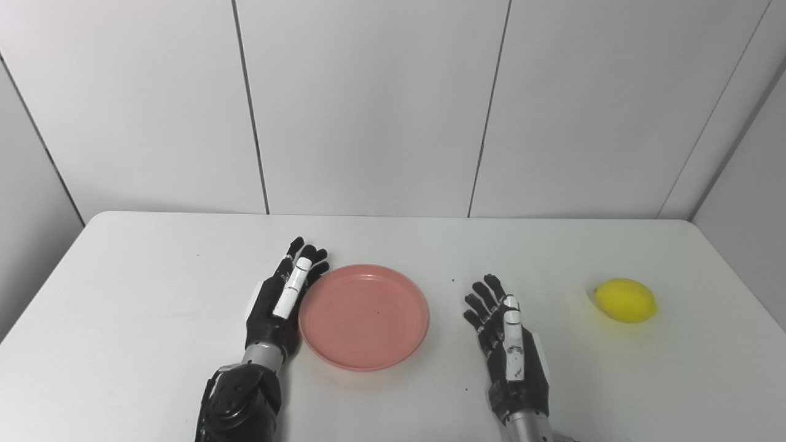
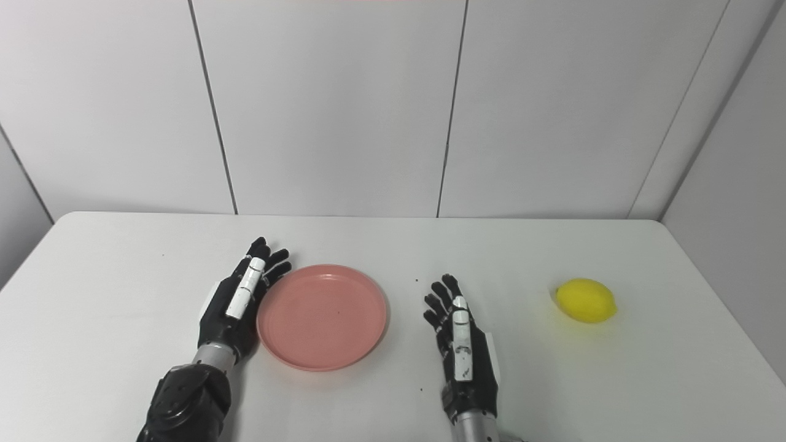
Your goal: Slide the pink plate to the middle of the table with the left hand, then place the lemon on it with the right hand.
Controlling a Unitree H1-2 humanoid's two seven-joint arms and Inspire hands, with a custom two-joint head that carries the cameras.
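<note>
A round pink plate lies flat on the white table, a little left of the middle, with nothing on it. My left hand stands on edge with its fingers straight and its palm side against the plate's left rim, holding nothing. A yellow lemon lies on the table at the right. My right hand rests open between plate and lemon, fingers stretched forward, well short of the lemon and apart from the plate.
White wall panels rise behind the table's far edge. The table's right edge runs close beyond the lemon. A few small dark specks dot the tabletop.
</note>
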